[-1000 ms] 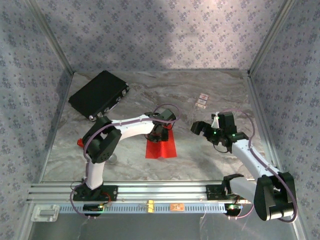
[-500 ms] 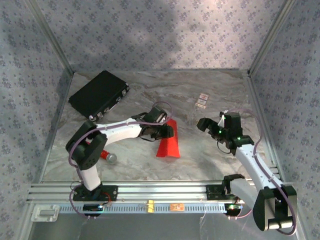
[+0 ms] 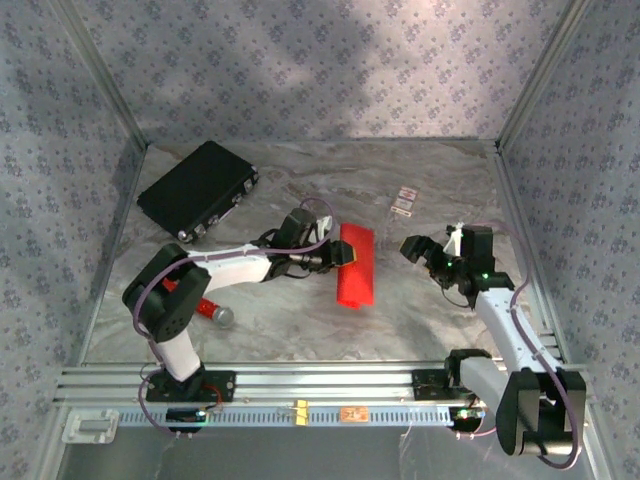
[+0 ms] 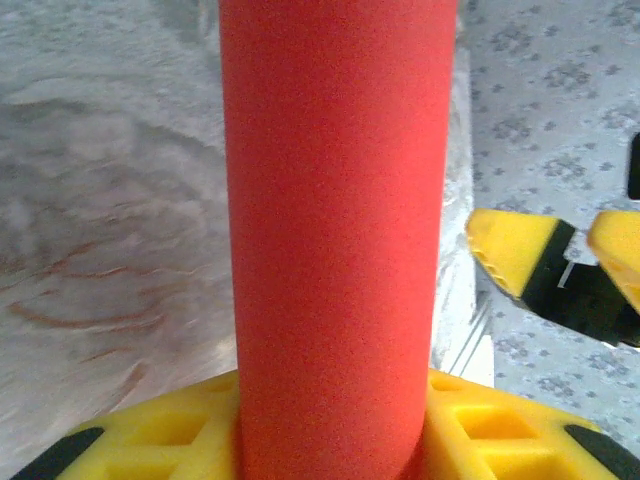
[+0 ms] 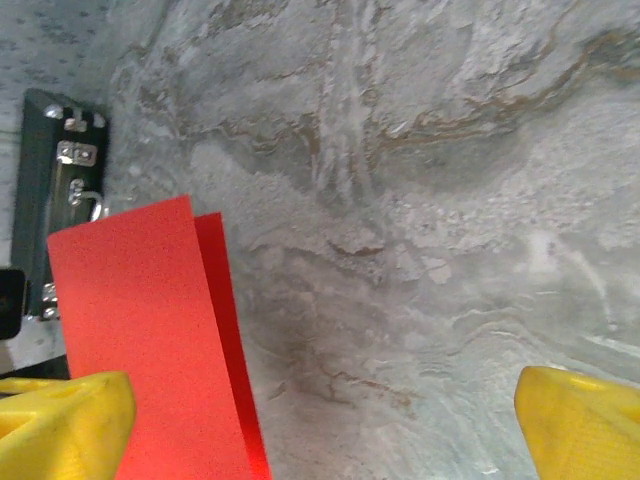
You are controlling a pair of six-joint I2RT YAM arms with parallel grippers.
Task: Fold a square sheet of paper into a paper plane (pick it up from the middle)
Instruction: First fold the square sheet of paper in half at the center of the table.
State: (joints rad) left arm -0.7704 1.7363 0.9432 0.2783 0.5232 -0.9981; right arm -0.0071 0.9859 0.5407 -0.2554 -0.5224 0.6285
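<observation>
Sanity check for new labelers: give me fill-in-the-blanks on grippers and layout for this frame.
1. The left gripper is shut on the folded ___ paper.
2. The right gripper has its jaws ___.
3. The black case lies near the back ___ corner of the table.
Missing words: red; open; left.
</observation>
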